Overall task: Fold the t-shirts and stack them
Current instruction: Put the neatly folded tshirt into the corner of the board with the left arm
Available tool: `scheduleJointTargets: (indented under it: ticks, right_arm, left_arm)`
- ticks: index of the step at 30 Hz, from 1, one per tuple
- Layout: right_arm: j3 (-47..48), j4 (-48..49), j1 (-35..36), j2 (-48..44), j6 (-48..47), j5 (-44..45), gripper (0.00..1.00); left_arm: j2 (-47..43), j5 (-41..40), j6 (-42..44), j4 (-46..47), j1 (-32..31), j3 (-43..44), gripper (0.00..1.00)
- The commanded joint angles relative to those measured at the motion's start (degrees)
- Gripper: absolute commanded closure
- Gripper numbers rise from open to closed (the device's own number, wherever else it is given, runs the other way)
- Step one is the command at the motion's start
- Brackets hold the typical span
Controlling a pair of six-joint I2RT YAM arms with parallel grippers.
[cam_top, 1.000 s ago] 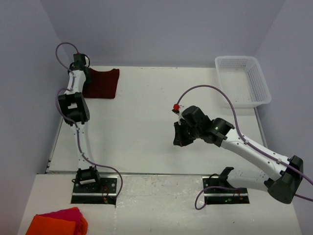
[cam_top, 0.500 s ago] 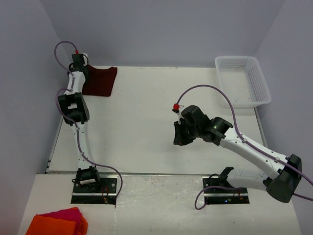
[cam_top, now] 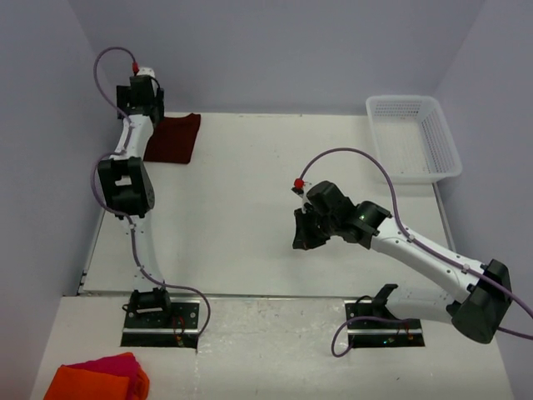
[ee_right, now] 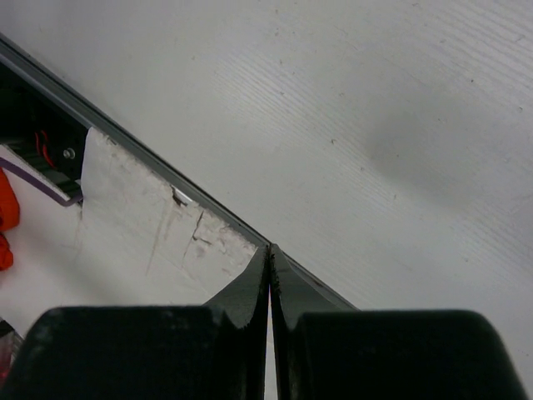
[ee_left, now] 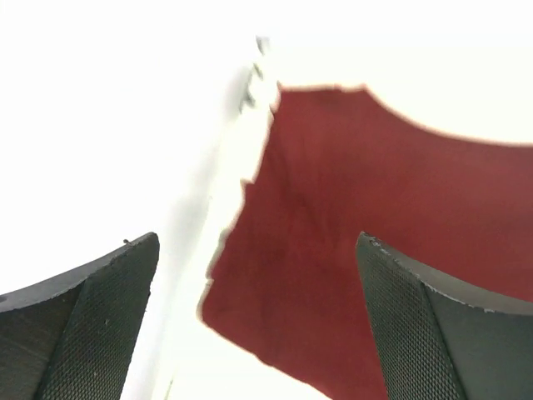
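Table (cam_top: pixel 250 208): white top, walls on the far, L and R sides; both arm bases sit at the near edge.
R arm (cam_top: pixel 416 250): reaches in from the near-R base toward mid-table, purple cable looping over it.
L arm (cam_top: pixel 125 183): stretched along the L edge up to the far-L corner, wrist raised by the back wall.
Basket (cam_top: pixel 402 99): white plastic mesh, far-R corner, well apart from both arms.
T-shirt (cam_top: pixel 175 137): dark maroon, folded into a compact rectangle, flat on the table in the far-L corner. L arm covers its L edge in the top view.
Cloths (cam_top: pixel 96 379): orange and pink, bunched on the near ledge left of the L base.
L gripper (ee_left: pixel 256 242): fingers spread wide, gripping nothing. Wrist cam shows the t-shirt (ee_left: pixel 375 242) below and between them. View is washed out, but it is well above the cloth, not touching it.
R gripper (ee_right: pixel 269 250): fingers pressed together tip to tip, nothing between; over bare table at mid-table, well apart from the t-shirt.
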Motion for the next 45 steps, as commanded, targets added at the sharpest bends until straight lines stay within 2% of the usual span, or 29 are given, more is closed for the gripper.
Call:
scheduleJointTargets:
  ticks: [1,5,7,9,10,12,13,15,16,18,20,22,26,29,33,35,40,45]
  right_arm:
    - [-1.2,3.2,0.0,-2.3,2.2,-1.9,1.0]
    - [-3.4,3.5,0.0,-5.9,4.3,-2.2,1.0]
    - [-4.1,3.8,0.0,-7.1,4.9,-2.1,1.0]
    - [-5.2,4.2,0.0,-8.1,5.4,-1.2,1.0]
    - [-5.5,4.4,0.0,-8.1,5.3,-0.6,1.0]
    - [-5.8,4.9,0.0,-7.2,4.9,0.1,1.0]
    - [-5.8,5.1,0.0,-6.6,3.9,0.2,1.0]
    - [-4.7,4.9,0.0,-5.6,3.0,0.2,1.0]
    - [-4.4,4.3,0.0,-4.6,1.8,-0.5,1.0]
    - [-2.4,3.3,0.0,-3.7,1.0,-0.8,1.0]
    - [0.1,0.3,0.0,-2.1,0.1,-1.3,1.0]
    - [1.4,-1.5,0.0,-1.3,0.1,-2.0,1.0]
    - [2.4,-1.8,0.0,-1.5,2.2,-3.0,1.0]
    - [2.0,-2.2,0.0,-2.4,3.5,-2.1,1.0]
    - [0.7,-2.0,0.0,-4.1,4.8,-0.9,1.0]
    - [0.1,-1.5,0.0,-4.2,4.8,-0.6,1.0]
    - [-1.1,1.2,0.0,-2.8,4.5,-0.7,1.0]
    - [-0.9,2.4,0.0,0.7,3.0,4.0,1.0]
  left_arm:
    - [-12.1,-14.2,3.5,7.9,-6.4,0.3,0.0]
    - [-18.0,-20.2,8.4,15.2,-9.8,-6.1,0.0]
    - [-18.3,-16.1,7.6,11.9,-10.1,-5.7,0.0]
    - [-16.7,-12.2,6.0,8.0,-10.1,-3.3,0.08]
    - [-15.8,-7.1,5.3,3.4,-10.1,-2.0,0.3]
    - [-13.4,-4.1,1.2,-0.4,-10.3,1.2,0.7]
    - [-12.5,-2.0,-1.2,-3.9,-10.3,2.9,1.0]
    - [-12.8,0.6,-9.6,-5.7,-11.2,1.8,1.0]
    - [-14.0,0.9,-12.8,-4.4,-11.9,-1.8,1.0]
    - [-14.6,-2.7,-14.2,-2.7,-15.2,-5.1,1.0]
    - [-12.3,-7.7,-15.7,-4.8,-17.2,-4.1,1.0]
    - [-9.2,-12.4,-17.2,-8.5,-17.6,-1.4,1.0]
    - [-5.4,-14.5,-18.6,-12.4,-15.9,1.0,1.0]
    - [-4.9,-10.0,-18.8,-11.6,-12.0,-0.7,1.0]
    - [-5.9,2.2,-17.9,-6.9,-6.5,-5.3,1.0]
    - [-5.6,4.5,-17.1,-6.1,-4.6,-5.6,1.0]
    - [-4.7,10.3,-14.2,-5.3,-4.1,-5.2,1.0]
    - [-8.0,16.6,-18.9,-5.0,-4.4,-7.1,1.0]
